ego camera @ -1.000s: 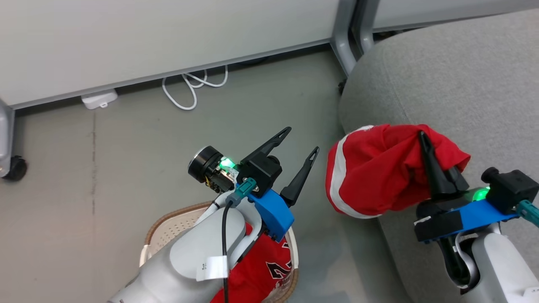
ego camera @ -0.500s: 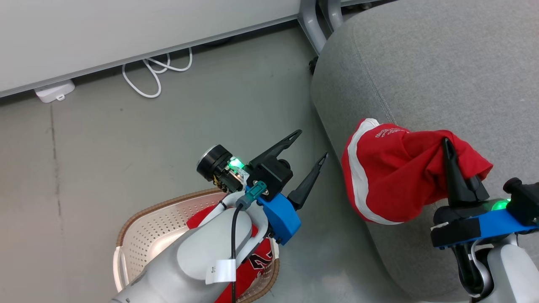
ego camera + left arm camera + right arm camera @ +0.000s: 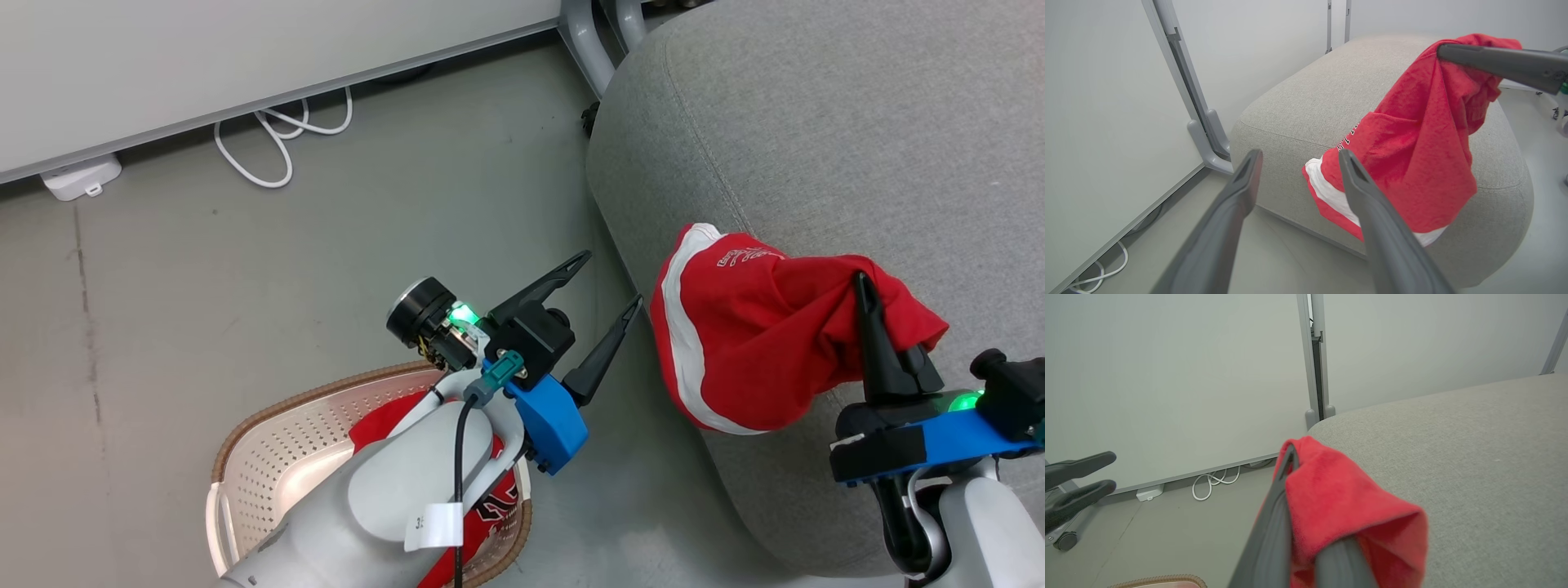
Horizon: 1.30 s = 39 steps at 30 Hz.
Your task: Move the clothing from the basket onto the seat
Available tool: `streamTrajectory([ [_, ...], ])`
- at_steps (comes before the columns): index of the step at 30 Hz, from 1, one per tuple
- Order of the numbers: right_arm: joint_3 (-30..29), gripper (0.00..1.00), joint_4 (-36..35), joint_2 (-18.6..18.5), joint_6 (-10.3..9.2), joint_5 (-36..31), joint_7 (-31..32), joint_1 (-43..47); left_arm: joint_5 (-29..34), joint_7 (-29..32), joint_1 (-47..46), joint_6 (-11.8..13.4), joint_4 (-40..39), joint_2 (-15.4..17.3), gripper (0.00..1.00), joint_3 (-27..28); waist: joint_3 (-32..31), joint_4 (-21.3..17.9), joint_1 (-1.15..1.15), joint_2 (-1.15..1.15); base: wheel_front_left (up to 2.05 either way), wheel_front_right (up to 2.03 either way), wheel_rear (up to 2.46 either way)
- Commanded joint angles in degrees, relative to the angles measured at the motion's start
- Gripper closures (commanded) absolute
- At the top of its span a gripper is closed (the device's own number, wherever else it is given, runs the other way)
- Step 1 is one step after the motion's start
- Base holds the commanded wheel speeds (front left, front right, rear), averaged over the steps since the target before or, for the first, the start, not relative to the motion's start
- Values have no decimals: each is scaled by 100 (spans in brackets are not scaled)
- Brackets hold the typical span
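Observation:
A red garment with a white stripe (image 3: 759,343) hangs from my right gripper (image 3: 859,282), which is shut on a bunch of its fabric. It dangles over the left edge of the grey seat (image 3: 816,131); its lower hem hangs beside the seat's side (image 3: 1310,102). My left gripper (image 3: 611,279) stands open with nothing in it, just left of the garment and above the floor. Behind the left forearm sits the cream basket (image 3: 326,390) with more red clothing (image 3: 498,502) in it. In the right wrist view the red fabric (image 3: 1339,498) wraps the shut fingers.
A pale partition wall runs along the back, with a grey post foot (image 3: 584,41) close to the seat's corner. A white cable (image 3: 277,139) and a white adapter (image 3: 77,175) lie on the grey floor by the wall. A caster wheel (image 3: 1065,541) stands at the left.
The head camera has shifted, bringing more of the basket and the seat into view. The right gripper keeps its hold on the garment at the seat's left edge. The left gripper stays open.

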Motion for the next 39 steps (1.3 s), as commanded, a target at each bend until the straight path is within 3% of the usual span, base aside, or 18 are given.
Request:
streamTrajectory([
  [1, 2, 100, 9, -3, 3, -26, -24, -30, 35, -29, -23, -22, 2, 8, 0, 24, 0, 2, 0, 0, 0, 0, 0],
  [9, 163, 100, -89, -190, 3, -172, -24, -440, 98, -29, -87, 7, -29, 13, 0, 64, 121, -4, 0, 0, 0, 0, 0],
  [17, 105, 100, -334, -673, 2, -271, -24, -1536, 212, -25, -282, 41, -89, 109, 0, 84, 582, 26, 0, 0, 0, 0, 0],
  [23, -443, 100, -587, -1106, 2, -428, -23, -2423, 317, 42, -542, 66, -176, 204, 0, 66, 1099, 64, 0, 0, 0, 0, 0],
  [27, -1268, 100, -706, -1578, 2, -525, -23, -3216, 421, 119, -831, 102, -302, 281, 0, 38, 1619, 107, 0, 0, 0, 0, 0],
  [39, -2591, 100, -130, -2634, 2, -726, -23, -3834, 617, 268, -1329, 140, -597, 442, 0, -14, 2481, 127, 0, 0, 0, 0, 0],
])
